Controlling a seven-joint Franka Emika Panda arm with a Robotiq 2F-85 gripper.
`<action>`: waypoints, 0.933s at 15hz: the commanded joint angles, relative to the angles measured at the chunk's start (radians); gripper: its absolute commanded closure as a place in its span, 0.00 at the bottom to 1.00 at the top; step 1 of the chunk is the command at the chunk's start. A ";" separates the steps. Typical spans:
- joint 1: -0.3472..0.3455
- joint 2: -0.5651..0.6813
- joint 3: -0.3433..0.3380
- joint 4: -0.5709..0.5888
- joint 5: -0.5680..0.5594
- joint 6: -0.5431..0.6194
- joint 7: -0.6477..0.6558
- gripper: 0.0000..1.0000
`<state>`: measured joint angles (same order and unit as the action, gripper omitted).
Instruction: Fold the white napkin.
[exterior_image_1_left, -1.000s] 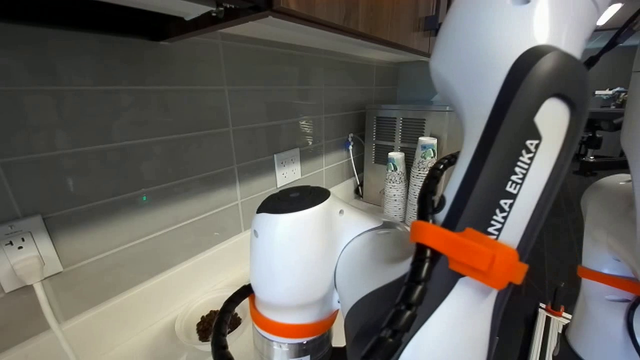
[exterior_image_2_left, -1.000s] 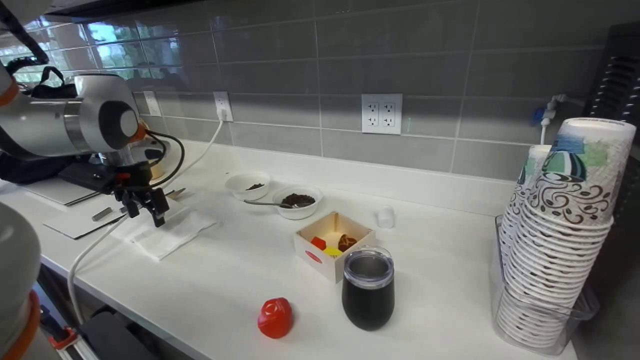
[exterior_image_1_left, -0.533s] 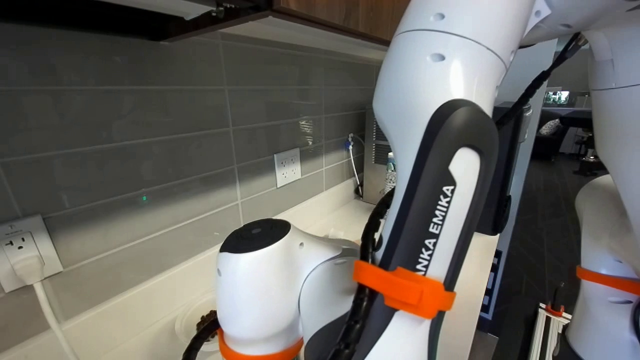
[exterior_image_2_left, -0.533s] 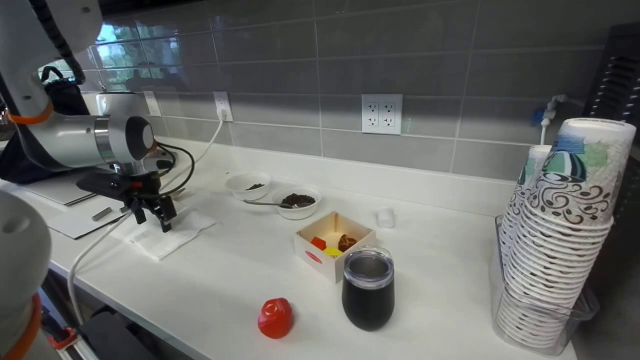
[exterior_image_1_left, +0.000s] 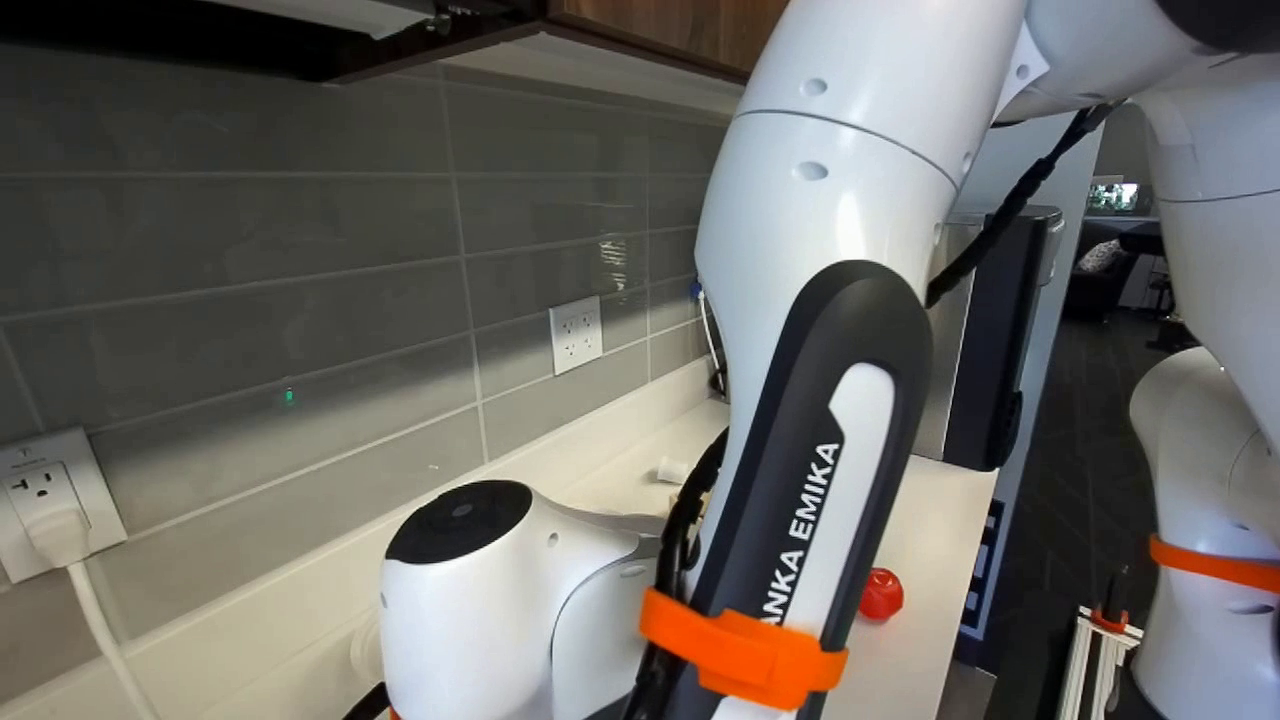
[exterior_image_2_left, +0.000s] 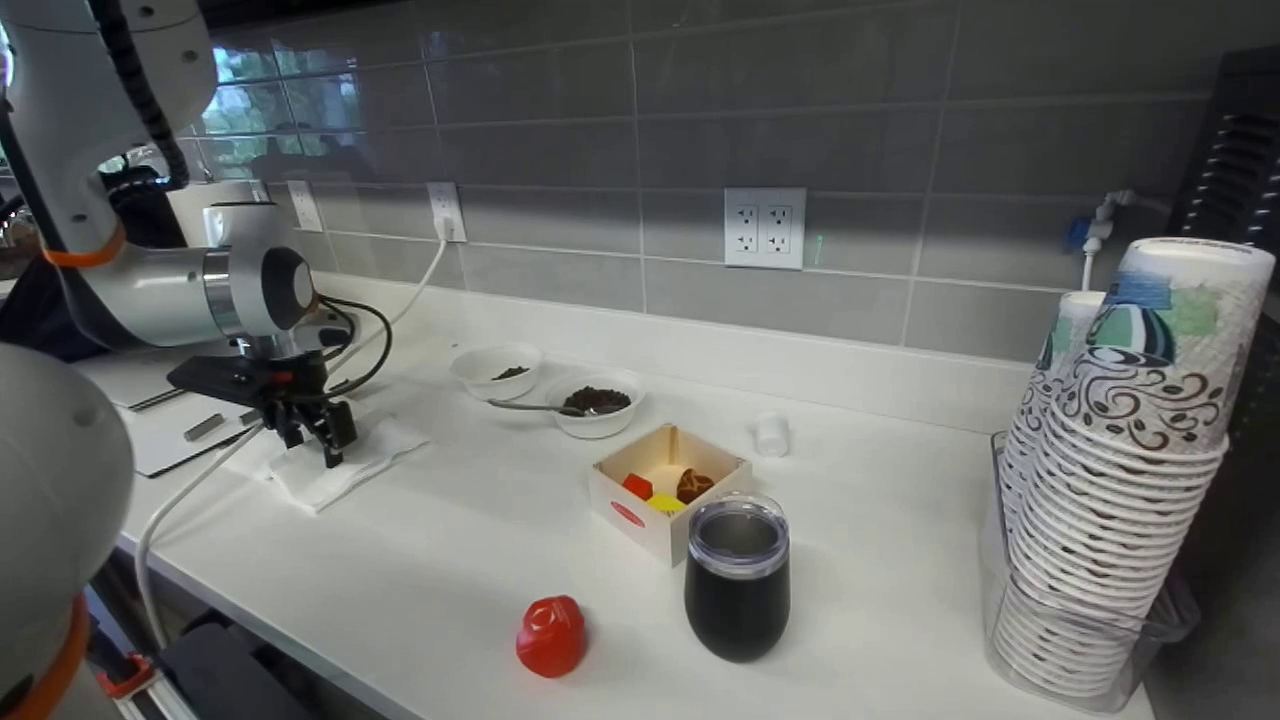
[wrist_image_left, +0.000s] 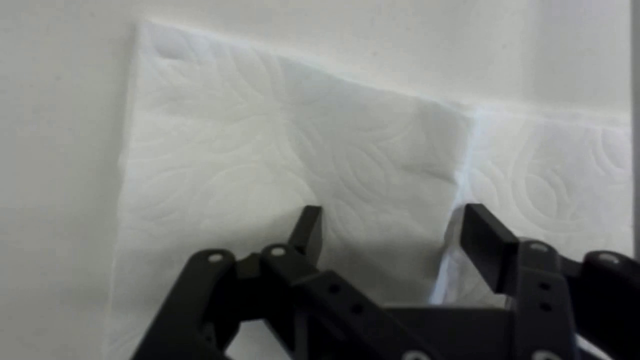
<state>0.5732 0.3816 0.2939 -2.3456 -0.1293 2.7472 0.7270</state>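
The white napkin (exterior_image_2_left: 365, 458) lies on the white counter at the left in an exterior view. In the wrist view the embossed napkin (wrist_image_left: 240, 150) fills most of the picture, with a raised crease or folded edge running down its right part. My black gripper (exterior_image_2_left: 312, 452) points down at the napkin. In the wrist view the gripper (wrist_image_left: 392, 212) is open, one finger over the left part and the other at the crease. Nothing shows clamped between the fingers. Whether the tips touch the napkin I cannot tell. The napkin and gripper do not show in an exterior view filled by the arm (exterior_image_1_left: 800, 400).
A white cable (exterior_image_2_left: 150, 520) crosses the counter beside the napkin. Two white bowls (exterior_image_2_left: 600, 425) stand near the wall. A wooden box (exterior_image_2_left: 630, 500), a black tumbler (exterior_image_2_left: 737, 600), a red object (exterior_image_2_left: 551, 637) and stacked paper cups (exterior_image_2_left: 1120, 480) stand farther right.
The arm has moved right and down in an exterior view, bringing the gripper lower over the napkin. The napkin's near edge has shifted slightly. The gripper has begun to close.
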 joint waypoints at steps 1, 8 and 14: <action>0.053 0.014 -0.055 0.040 -0.010 -0.013 0.005 0.58; 0.059 -0.055 -0.088 0.023 0.012 -0.060 -0.002 1.00; 0.018 -0.220 -0.062 -0.027 0.005 -0.226 -0.055 0.99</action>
<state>0.6189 0.2947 0.2121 -2.3150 -0.1270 2.6132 0.7192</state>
